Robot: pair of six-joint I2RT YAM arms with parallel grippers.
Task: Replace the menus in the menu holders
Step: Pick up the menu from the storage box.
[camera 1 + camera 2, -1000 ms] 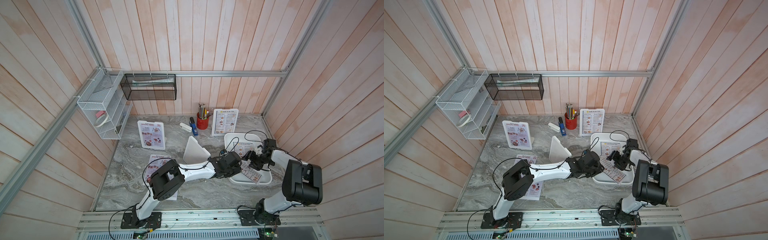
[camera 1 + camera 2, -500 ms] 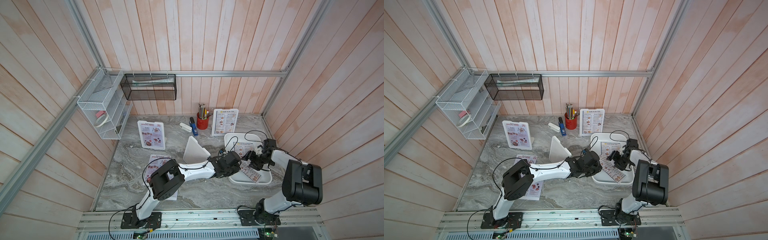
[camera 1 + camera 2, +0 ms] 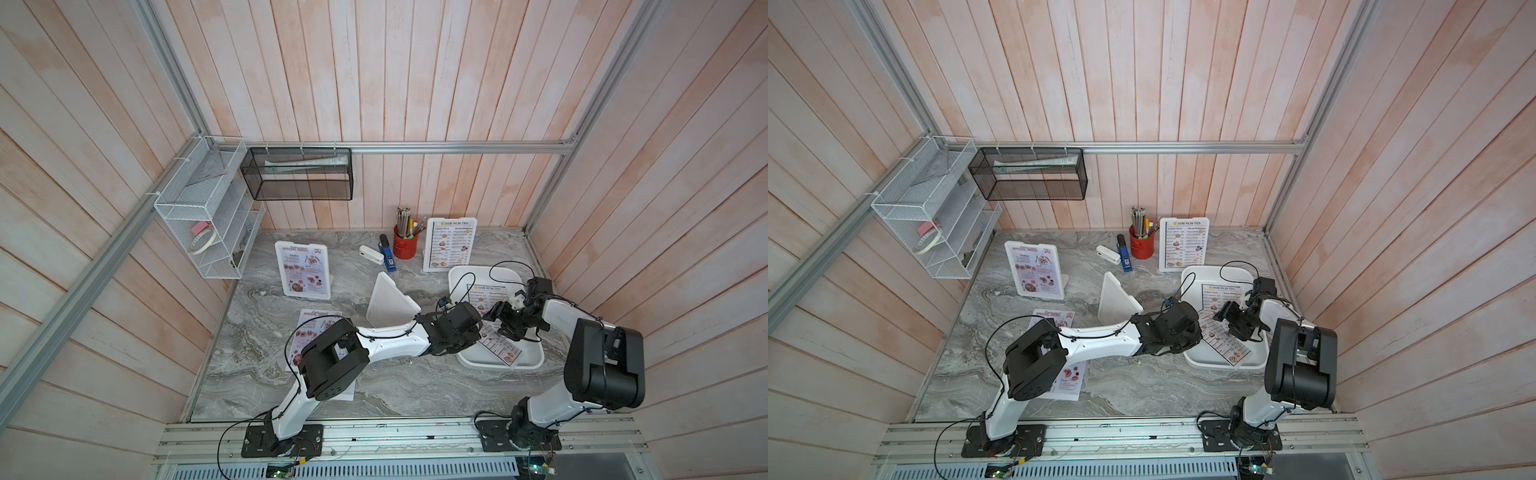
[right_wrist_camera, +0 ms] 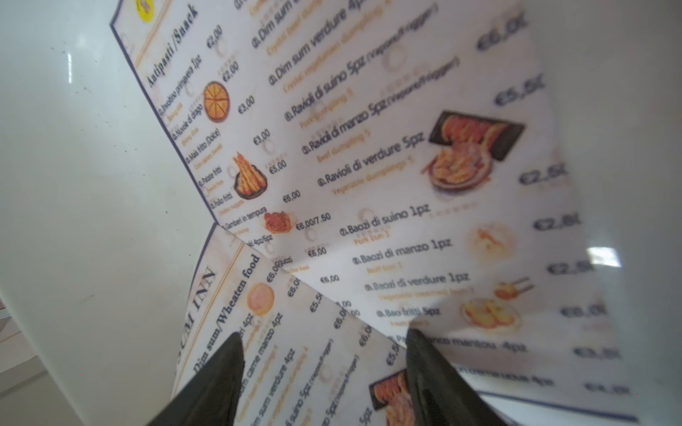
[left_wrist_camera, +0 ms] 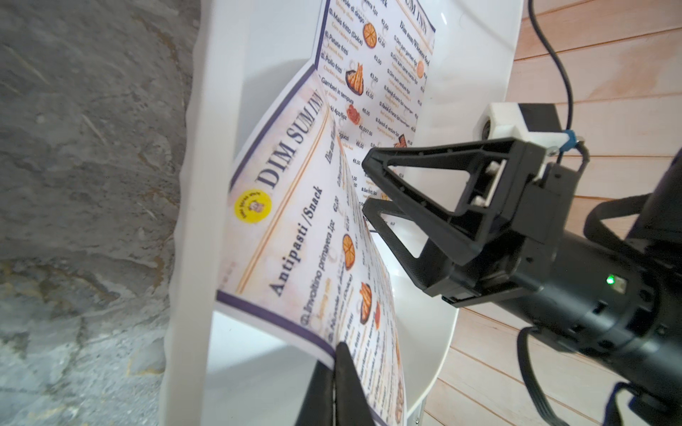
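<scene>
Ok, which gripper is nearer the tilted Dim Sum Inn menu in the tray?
Left. The left gripper is shut on the tilted Dim Sum Inn menu at its edge. The right gripper stands open over the sheet's middle, close, but whether it touches is unclear.

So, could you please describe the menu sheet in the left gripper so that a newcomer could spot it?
Find the white tray on the right side of the table. Two blue-bordered Dim Sum Inn sheets are in it. The one meant is the skewed sheet nearer the front, its edge pinched by the left gripper; the other sheet lies square further back.
</scene>
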